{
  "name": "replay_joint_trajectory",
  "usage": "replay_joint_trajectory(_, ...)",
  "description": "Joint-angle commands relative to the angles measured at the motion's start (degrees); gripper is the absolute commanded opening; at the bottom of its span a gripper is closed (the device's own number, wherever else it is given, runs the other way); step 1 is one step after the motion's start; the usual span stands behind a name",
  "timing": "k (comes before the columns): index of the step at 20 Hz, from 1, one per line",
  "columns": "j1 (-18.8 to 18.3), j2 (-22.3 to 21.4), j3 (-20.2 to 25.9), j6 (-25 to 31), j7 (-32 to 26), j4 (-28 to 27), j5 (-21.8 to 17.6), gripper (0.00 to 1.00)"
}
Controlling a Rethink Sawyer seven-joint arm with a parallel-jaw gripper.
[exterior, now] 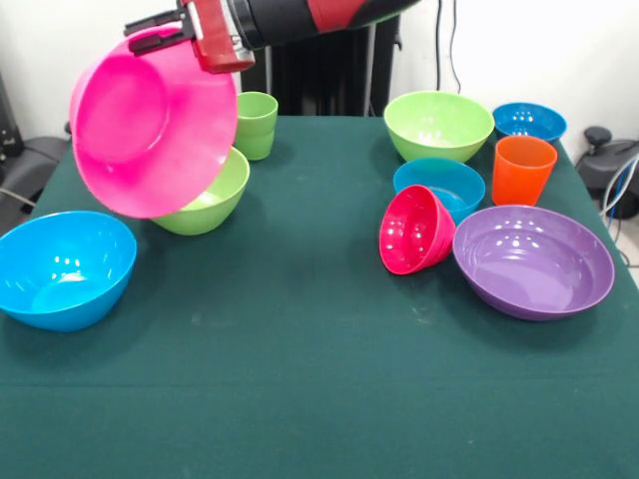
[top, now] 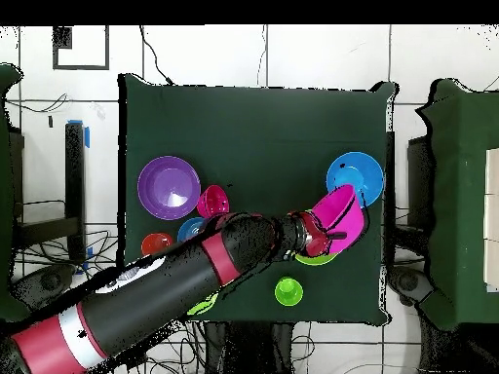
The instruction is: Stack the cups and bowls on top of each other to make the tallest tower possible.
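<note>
Seen from the front, the table carries two groups. On the left, the gripper grips the rim of the big bowl, which hangs tilted above the table, opening toward the camera. Partly under and behind it sits the left bowl, with the left cup just behind that. The near bowl stands apart at the left edge. On the right, the far bowl and corner bowl stand at the back. The right cup is before the corner bowl, and the middle bowl is left of the cup. The tipped bowl lies on its side against the middle bowl. The wide bowl is nearest, just right of the tipped bowl
</note>
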Motion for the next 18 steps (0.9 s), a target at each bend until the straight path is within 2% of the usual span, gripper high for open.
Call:
replay_joint_trajectory(1, 0.82, 2.79, 7.75, 4.45, 2.52, -7.19, -2.16, 0.00)
replay_joint_trajectory(18, 4.49, 10.80, -1.07, 9.95, 5.38, -9.64, -4.20, 0.00)
